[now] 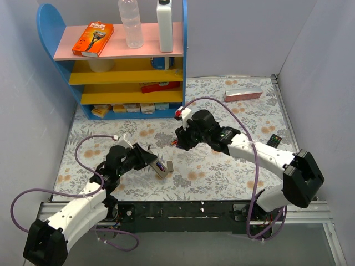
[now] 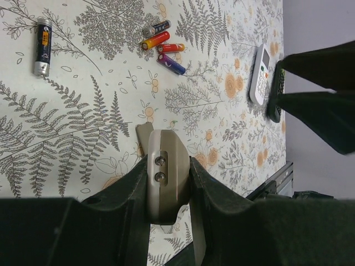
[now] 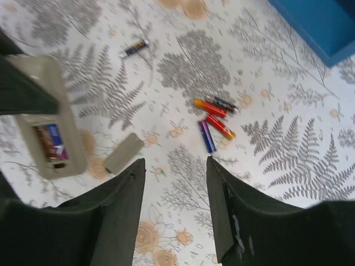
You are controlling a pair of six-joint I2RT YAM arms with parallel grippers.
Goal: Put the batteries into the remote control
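Note:
My left gripper (image 2: 168, 166) is shut on the remote control (image 2: 166, 149), a pale squared-off body held on edge just above the table (image 1: 162, 168). In the right wrist view its open battery bay (image 3: 50, 141) faces up with one blue-purple and red battery (image 3: 51, 142) inside. Several loose red and blue-purple batteries (image 3: 213, 124) lie together on the floral cloth and also show in the left wrist view (image 2: 162, 47). My right gripper (image 3: 173, 166) is open and empty, hovering just short of them (image 1: 178, 143).
The grey battery cover (image 3: 123, 153) lies beside the remote. A lone black battery (image 3: 135, 49) lies farther off. A round-ended white remote (image 2: 259, 72) and a black remote (image 1: 275, 140) lie at the right. The blue shelf (image 1: 127, 72) and a pink box (image 1: 242, 95) stand at the back.

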